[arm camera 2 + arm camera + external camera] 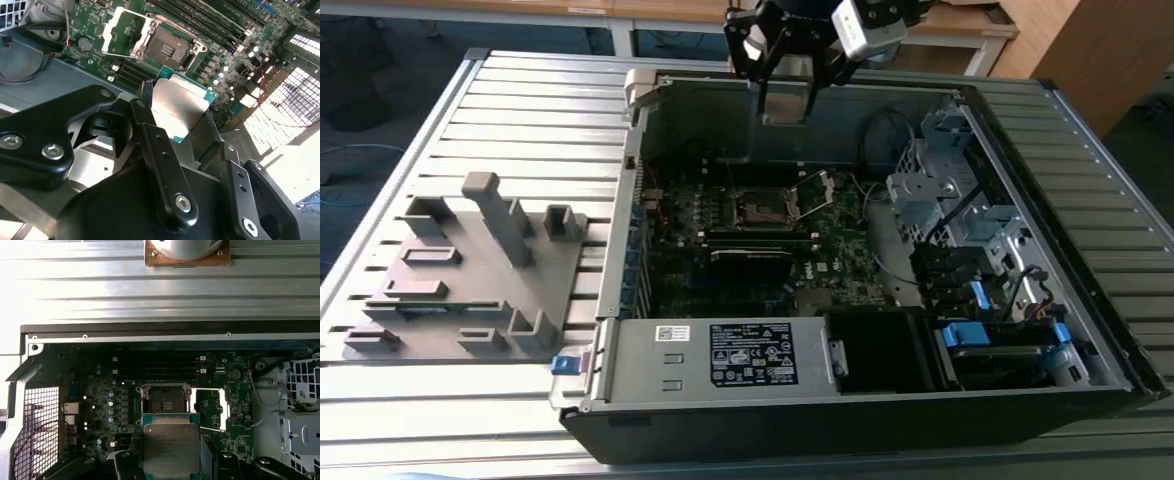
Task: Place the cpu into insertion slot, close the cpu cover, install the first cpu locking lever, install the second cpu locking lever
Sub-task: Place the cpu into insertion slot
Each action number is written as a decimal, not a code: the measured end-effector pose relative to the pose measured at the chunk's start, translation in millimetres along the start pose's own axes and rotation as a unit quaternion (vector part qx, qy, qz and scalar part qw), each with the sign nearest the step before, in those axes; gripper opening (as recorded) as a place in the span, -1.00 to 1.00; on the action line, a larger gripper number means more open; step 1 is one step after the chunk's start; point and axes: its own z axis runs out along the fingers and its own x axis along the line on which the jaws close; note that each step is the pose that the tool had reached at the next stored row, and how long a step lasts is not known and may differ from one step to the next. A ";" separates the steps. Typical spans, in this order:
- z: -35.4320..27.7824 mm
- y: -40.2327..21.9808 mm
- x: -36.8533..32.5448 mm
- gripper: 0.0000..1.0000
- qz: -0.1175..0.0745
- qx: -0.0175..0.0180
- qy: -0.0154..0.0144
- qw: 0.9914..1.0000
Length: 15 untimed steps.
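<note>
While the cpu cover (223, 410) is swung open beside the insertion slot (165, 401), the cpu (171, 447) is clamped between the jaws of the gripper (176, 107).

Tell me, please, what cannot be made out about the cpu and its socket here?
The cpu, underside: turned away in both wrist views.
Its rear edge: hidden by the gripper in the second wrist view.
The insertion slot, pins: too small in the exterior view.
The cpu cover, hinge: likewise too small.
</note>
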 end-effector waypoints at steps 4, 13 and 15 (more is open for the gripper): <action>0.4 0.0 0.0 0.07 0.000 0.000 0.000 1.000; 3.4 -0.3 0.0 0.07 0.000 0.000 0.000 1.000; 3.7 -0.3 0.0 0.07 0.000 0.000 0.000 1.000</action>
